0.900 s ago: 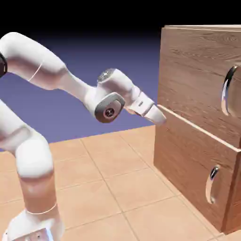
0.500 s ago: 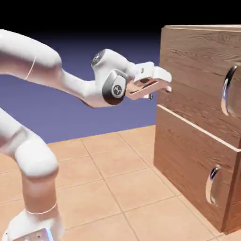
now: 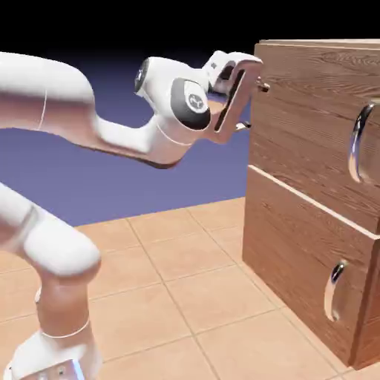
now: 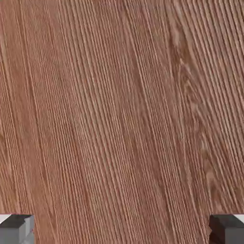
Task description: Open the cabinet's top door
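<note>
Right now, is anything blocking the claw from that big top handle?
No separate object. The gripper faces the cabinet's front near its left corner, while the top door's handle sits farther right on the same face.

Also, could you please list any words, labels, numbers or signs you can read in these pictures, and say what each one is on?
None: no readable text in either view.
The round grey cap on the arm's wrist bears a small mark, too small to read.
The cabinet, the top door and its handle carry only wood grain and bare metal.
The hand view shows plain wood grain above the open gripper.
</note>
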